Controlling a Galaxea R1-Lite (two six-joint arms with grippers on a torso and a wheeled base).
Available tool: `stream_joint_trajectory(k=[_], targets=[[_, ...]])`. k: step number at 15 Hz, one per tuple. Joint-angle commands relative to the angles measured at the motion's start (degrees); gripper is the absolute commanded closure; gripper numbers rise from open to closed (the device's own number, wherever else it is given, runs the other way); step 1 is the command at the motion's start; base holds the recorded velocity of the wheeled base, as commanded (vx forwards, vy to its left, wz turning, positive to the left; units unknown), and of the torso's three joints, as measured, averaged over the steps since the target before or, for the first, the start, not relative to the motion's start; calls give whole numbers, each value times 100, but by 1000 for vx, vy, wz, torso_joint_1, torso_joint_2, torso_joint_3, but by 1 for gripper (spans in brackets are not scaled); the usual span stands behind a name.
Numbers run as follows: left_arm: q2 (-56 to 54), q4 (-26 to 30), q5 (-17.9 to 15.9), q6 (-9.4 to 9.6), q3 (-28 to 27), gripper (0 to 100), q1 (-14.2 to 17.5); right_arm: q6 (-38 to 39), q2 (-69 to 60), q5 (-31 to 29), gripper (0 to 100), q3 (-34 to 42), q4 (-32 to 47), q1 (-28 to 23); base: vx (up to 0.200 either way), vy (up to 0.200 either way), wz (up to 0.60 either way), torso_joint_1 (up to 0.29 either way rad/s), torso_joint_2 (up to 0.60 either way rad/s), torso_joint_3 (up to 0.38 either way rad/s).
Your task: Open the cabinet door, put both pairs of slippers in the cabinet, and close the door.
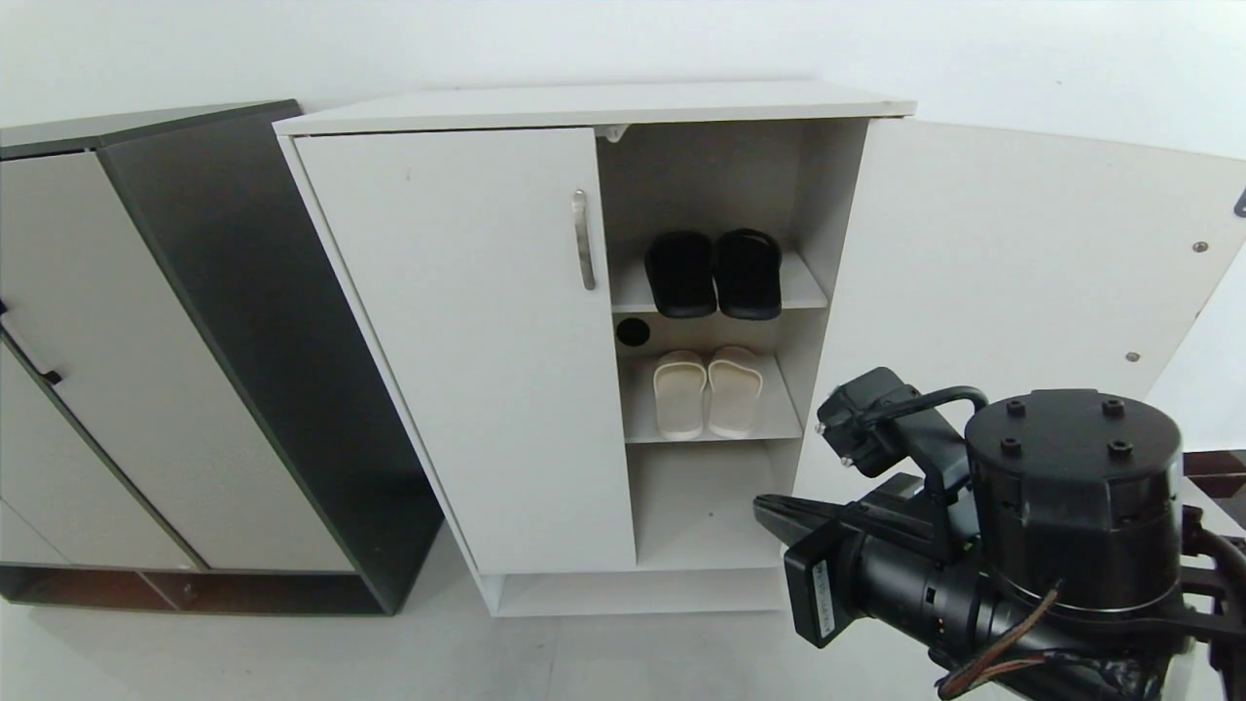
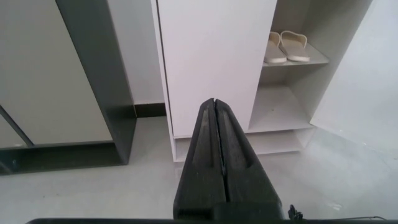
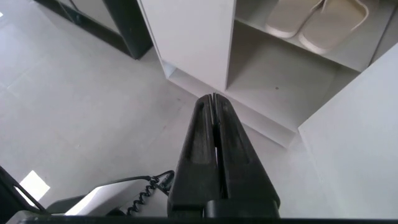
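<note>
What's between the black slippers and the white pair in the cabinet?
In the head view: the shelf board under the black slippers, then bare back panel with a round hole at its left, above the white slippers.

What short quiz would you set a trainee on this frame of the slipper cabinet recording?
1. Which door of the white cabinet stands open, by the robot's own sides? A) left B) right C) both
2. True or false: the black slippers rest on the shelf above the cream slippers.
3. Fill in: the left tool and the right tool are both ___ and hold nothing.
Key: 1 B: the right door is swung wide, the left door is closed. 2 True. 3 shut.
</note>
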Motion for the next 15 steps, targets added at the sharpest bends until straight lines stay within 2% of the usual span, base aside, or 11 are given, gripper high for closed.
stream_joint_trajectory(k=[1, 5, 8, 15], targets=[[7, 0, -6, -1, 0, 100, 1, -12, 28, -6, 100, 0, 6, 3, 0, 0, 0, 2, -71, -51], [7, 0, 3, -1, 0, 100, 1, -12, 28, -15, 100, 0, 6, 3, 0, 0, 0, 34, -250, -295], [7, 0, 3, -1, 0, 100, 1, -3, 19, -24, 100, 0, -3, -6, 0, 0, 0, 72, -525, -344], [7, 0, 3, -1, 0, 100, 1, -3, -78, -24, 100, -35, -3, -6, 0, 0, 0, 143, -463, -324]])
